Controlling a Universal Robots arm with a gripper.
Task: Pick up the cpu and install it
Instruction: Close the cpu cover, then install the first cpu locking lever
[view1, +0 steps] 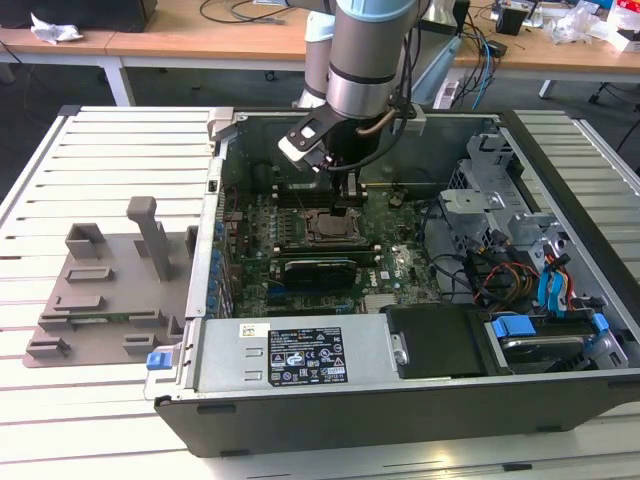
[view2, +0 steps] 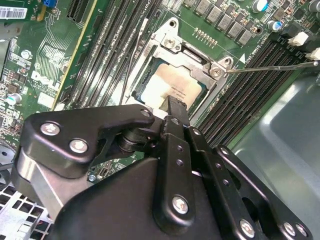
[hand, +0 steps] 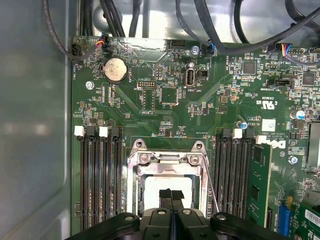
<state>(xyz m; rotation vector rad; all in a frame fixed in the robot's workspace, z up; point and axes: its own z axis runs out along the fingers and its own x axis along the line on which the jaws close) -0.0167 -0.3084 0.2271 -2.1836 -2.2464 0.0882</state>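
The cpu (view2: 172, 82) lies flat in the motherboard's metal-framed socket (view2: 167, 42), its pale top facing up; the first wrist view also shows the cpu (hand: 150, 187) inside the socket frame (hand: 165, 159). My gripper (hand: 170, 194) hangs right over it with its two black fingers pressed together and nothing between them. In the second wrist view the gripper (view2: 172, 103) has its tips at the chip's near edge. In the exterior view the gripper (view1: 347, 205) reaches down into the open computer case, over the socket (view1: 325, 228).
Black memory slots (hand: 97, 175) flank the socket on both sides. A thin metal lever (view2: 270, 67) sticks out beside the frame. A grey plastic holder block (view1: 110, 285) sits on the slatted table at the exterior view's left. Drive bays and blue cables (view1: 545, 285) fill the case's right end.
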